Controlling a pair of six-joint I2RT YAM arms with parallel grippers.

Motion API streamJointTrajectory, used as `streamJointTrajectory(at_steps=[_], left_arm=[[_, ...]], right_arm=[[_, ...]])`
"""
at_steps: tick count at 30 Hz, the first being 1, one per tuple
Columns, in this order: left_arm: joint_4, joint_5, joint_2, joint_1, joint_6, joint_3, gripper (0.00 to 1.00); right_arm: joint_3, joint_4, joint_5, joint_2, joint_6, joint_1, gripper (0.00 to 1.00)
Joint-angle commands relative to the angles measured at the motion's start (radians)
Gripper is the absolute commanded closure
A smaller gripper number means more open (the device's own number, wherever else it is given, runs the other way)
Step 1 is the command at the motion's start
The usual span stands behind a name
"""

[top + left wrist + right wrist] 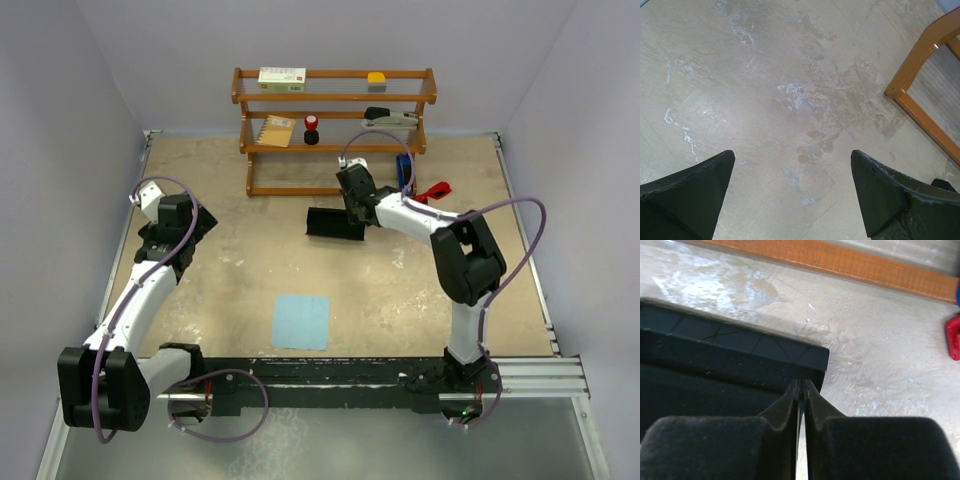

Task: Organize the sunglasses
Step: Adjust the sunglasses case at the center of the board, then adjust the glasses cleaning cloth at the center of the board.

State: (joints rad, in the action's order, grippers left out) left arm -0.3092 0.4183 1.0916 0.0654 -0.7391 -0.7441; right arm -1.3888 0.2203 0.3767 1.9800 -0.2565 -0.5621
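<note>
Right claw point(801, 384) pinched shut at black case point(730, 347); left claw point(792, 154) wide. Sunglasses point(435, 190) look light, brittle; grip the bridge.

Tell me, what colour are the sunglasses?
The sunglasses are bright red; the top external view shows them best.

The table point(765, 75) looks matt, scuffed and mottled; the wooden shelf point(920, 56) is glossy, varnished; the black case point(715, 347) matt.
</note>
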Motion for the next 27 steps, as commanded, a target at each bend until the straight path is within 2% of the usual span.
streamJointTrajectory(at_steps=[1, 3, 15, 21, 27], left_arm=[[0.013, -0.012, -0.012, -0.008, 0.017, -0.037, 0.04], [0.009, -0.022, -0.018, -0.008, 0.019, -0.038, 0.06], [-0.088, -0.12, -0.043, 0.014, 0.01, -0.065, 0.27], [-0.14, 0.005, -0.076, 0.195, -0.057, -0.06, 0.33], [-0.201, 0.03, -0.032, 0.333, -0.104, -0.081, 0.4]], right_arm=[[0.004, 0.014, 0.007, -0.166, 0.013, -0.046, 0.86], [0.021, 0.028, 0.017, -0.219, 0.009, -0.069, 0.81], [0.228, 0.085, -0.078, -0.466, -0.133, -0.245, 0.76], [0.372, 0.052, -0.17, -0.609, -0.159, -0.275, 0.74], [0.46, 0.069, -0.241, -0.708, -0.148, -0.275, 0.74]])
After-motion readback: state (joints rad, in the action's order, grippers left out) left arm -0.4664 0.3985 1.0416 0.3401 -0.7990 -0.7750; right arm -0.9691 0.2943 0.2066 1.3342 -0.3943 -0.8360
